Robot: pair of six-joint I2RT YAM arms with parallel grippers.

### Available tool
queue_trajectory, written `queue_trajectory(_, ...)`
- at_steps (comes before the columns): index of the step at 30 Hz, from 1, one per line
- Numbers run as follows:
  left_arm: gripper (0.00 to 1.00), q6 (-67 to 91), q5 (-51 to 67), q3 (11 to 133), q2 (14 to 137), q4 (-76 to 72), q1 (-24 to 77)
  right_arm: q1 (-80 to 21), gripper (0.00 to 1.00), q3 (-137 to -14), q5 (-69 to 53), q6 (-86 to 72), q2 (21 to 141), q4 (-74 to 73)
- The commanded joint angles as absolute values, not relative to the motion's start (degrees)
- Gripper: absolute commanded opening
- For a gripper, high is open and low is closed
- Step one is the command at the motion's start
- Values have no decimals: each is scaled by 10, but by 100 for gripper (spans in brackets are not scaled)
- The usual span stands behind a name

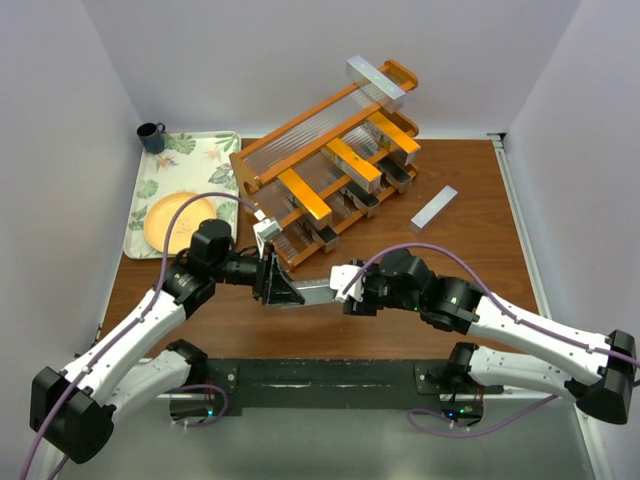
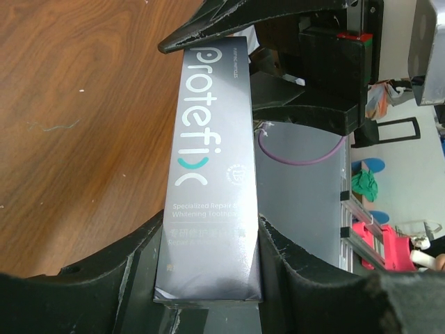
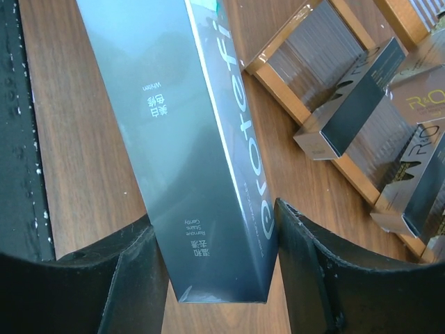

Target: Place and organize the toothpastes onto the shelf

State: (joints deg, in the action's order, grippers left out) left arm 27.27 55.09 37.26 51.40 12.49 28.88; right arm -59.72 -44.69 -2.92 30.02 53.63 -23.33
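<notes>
The left claw (image 2: 208, 243) is clamping one end of a grey carton (image 2: 212, 139), holding it seemingly off the surface (image 1: 470, 270), just in front of the shelf (image 1: 250, 172). The right claw (image 3: 215, 236) is bracketing the other end, with its fingers right at the sides; I cannot tell whether it is gripping. Most of the job is looking done, since racked cartons (image 1: 350, 158) are lying across the tiers, some crooked. Besides the one in hand, a silver carton (image 1: 435, 208) is waiting on the surface right of the shelf, and the rows are needing straightening.
</notes>
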Motion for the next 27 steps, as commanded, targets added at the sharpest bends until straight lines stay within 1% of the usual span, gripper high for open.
queue_trajectory(1,46,243,547,420,519,123,286,-600,22,-472,-38,287,527,-218)
queue_trajectory(2,49,241,547,421,523,125,285,-600,22,-472,-43,286,525,-217)
queue_trajectory(3,55,236,541,426,526,127,285,-600,22,-472,-47,285,522,-217)
queue_trajectory(4,57,232,536,429,526,133,284,-599,19,-472,-53,284,521,-218)
queue_trajectory(5,60,222,530,432,528,145,283,-599,17,-473,-60,283,517,-218)
queue_trajectory(6,66,219,516,439,530,150,281,-600,10,-473,-62,282,515,-220)
queue_trajectory(8,71,205,496,448,527,170,279,-600,9,-475,-65,279,512,-224)
queue_trajectory(9,77,200,477,456,526,174,279,-600,9,-475,-65,277,511,-229)
queue_trajectory(10,79,199,465,459,521,178,279,-600,7,-476,-68,272,509,-230)
queue_trajectory(11,80,196,452,460,519,180,279,-599,5,-477,-70,268,508,-234)
queue_trajectory(12,80,195,430,462,517,182,278,-600,0,-479,-78,265,507,-241)
queue_trajectory(21,81,196,338,440,461,155,278,-599,0,-461,-122,210,495,-251)
queue_trajectory(22,82,193,327,439,448,155,278,-599,2,-459,-126,197,497,-250)
queue_trajectory(23,83,187,316,436,442,155,278,-600,14,-455,-123,190,497,-241)
queue_trajectory(24,83,185,289,429,427,155,278,-600,19,-454,-117,175,502,-238)
queue_trajectory(25,83,178,275,425,421,154,278,-600,28,-456,-101,165,506,-236)
queue_trajectory(26,84,177,253,414,411,150,278,-600,47,-463,-85,154,511,-231)
queue_trajectory(27,84,175,244,408,394,141,278,-600,50,-468,-66,126,520,-229)
